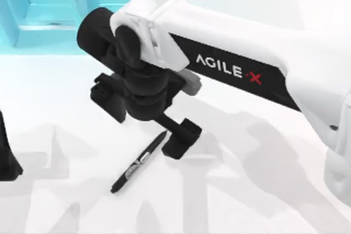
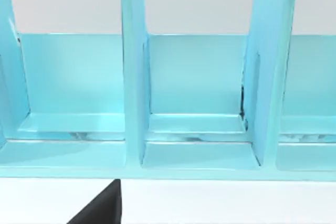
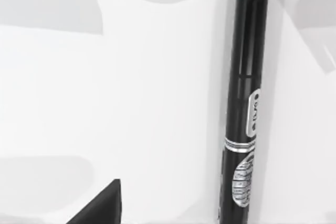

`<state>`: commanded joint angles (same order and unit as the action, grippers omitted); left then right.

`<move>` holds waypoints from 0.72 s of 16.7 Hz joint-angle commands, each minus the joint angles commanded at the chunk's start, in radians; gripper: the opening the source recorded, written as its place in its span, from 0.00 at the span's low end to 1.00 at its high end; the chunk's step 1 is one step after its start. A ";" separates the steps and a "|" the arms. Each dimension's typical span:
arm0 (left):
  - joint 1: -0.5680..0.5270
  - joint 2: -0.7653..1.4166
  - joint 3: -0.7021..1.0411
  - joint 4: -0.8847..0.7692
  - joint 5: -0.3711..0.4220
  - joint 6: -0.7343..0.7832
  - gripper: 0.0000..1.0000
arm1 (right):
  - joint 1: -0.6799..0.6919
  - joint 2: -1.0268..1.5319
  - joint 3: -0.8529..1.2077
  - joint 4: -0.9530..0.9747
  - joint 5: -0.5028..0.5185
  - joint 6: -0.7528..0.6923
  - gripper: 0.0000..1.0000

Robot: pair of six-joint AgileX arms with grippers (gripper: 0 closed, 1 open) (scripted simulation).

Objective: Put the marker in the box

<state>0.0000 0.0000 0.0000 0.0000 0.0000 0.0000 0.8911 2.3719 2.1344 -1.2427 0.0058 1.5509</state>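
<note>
The marker [image 1: 138,163] lies flat on the white table, slanted, its tapered end toward my right gripper. It is black with a silvery label [image 3: 242,179] on the barrel [image 3: 247,77]. My right gripper [image 1: 143,120] hangs open just above the table. Its nearer finger [image 1: 181,137] stands right beside the marker's upper end, and nothing is between the fingers. The box [image 1: 49,9], a cyan one with upright dividers, stands at the table's back left. The left wrist view looks into its compartments [image 2: 197,82].
My left arm [image 1: 7,154] is parked at the table's left edge. The right arm's white body [image 1: 247,64] reaches across from the right. Bare white table lies in front of and to the right of the marker.
</note>
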 joint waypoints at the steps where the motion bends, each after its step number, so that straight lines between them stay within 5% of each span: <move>1: 0.000 0.000 0.000 0.000 0.000 0.000 1.00 | -0.004 -0.004 -0.002 0.002 -0.001 -0.001 1.00; 12: 0.000 0.000 0.000 0.000 0.000 0.000 1.00 | 0.001 0.119 -0.185 0.304 0.002 0.002 1.00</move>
<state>0.0000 0.0000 0.0000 0.0000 0.0000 0.0000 0.8921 2.4911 1.9498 -0.9390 0.0075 1.5530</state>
